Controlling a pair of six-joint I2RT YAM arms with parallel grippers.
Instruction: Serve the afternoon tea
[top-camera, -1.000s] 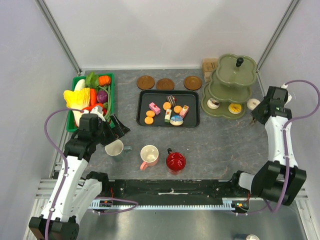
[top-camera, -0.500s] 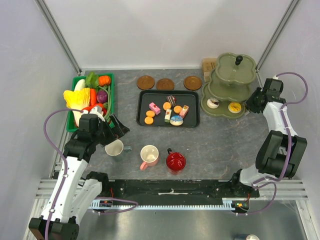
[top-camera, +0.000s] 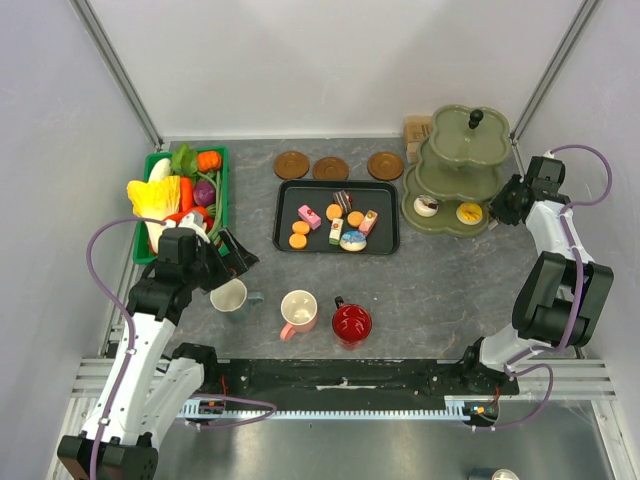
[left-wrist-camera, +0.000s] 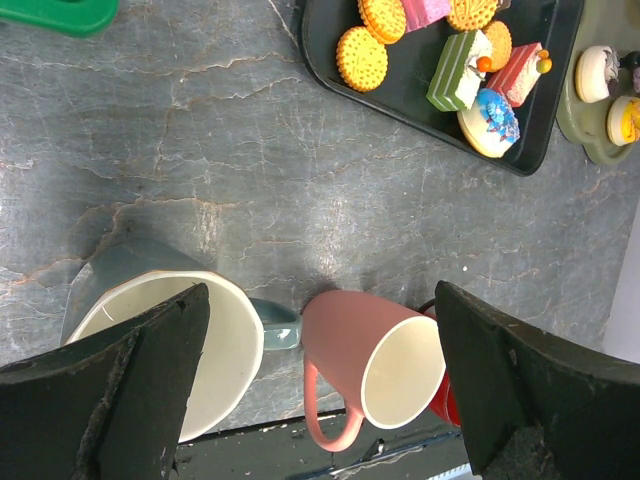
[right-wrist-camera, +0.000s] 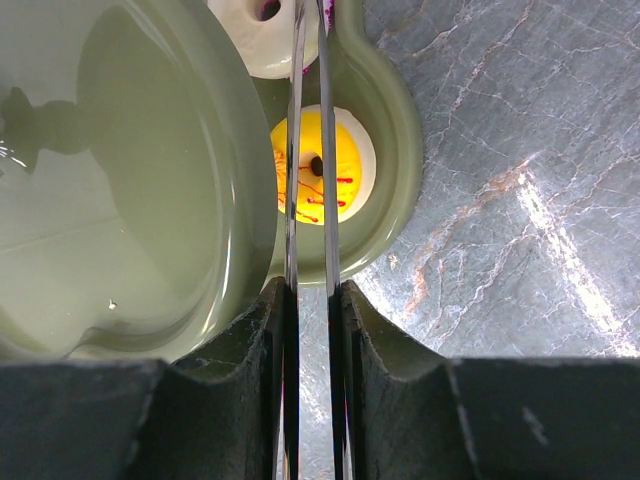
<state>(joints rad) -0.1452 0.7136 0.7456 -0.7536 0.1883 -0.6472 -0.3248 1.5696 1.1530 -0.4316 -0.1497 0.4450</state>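
Three mugs stand near the front: whitish (top-camera: 229, 297), pink (top-camera: 298, 311) and red (top-camera: 351, 323). My left gripper (top-camera: 232, 255) hangs open above them; its view shows the whitish mug (left-wrist-camera: 235, 350) by the left finger and the pink mug (left-wrist-camera: 370, 350) between the fingers, untouched. Small cakes and biscuits (top-camera: 335, 225) lie on a black tray (top-camera: 385, 240). My right gripper (right-wrist-camera: 310, 290) is shut on metal tongs (right-wrist-camera: 325, 150). Their blades reach over a yellow donut (right-wrist-camera: 350, 160) on the green tiered stand's (top-camera: 460, 165) lowest tier to a white pastry (right-wrist-camera: 250, 35); whether they pinch it I cannot tell.
A green basket (top-camera: 222, 190) of toy vegetables sits at the left, close behind my left arm. Three brown coasters (top-camera: 292, 165) lie behind the tray. A small tan box (top-camera: 418, 130) stands behind the stand. Grey walls close in both sides.
My right arm swung left, from beside the stand to over its lowest tier. The white piece seen at the tongs' tip earlier no longer shows from above. The left arm has not moved.
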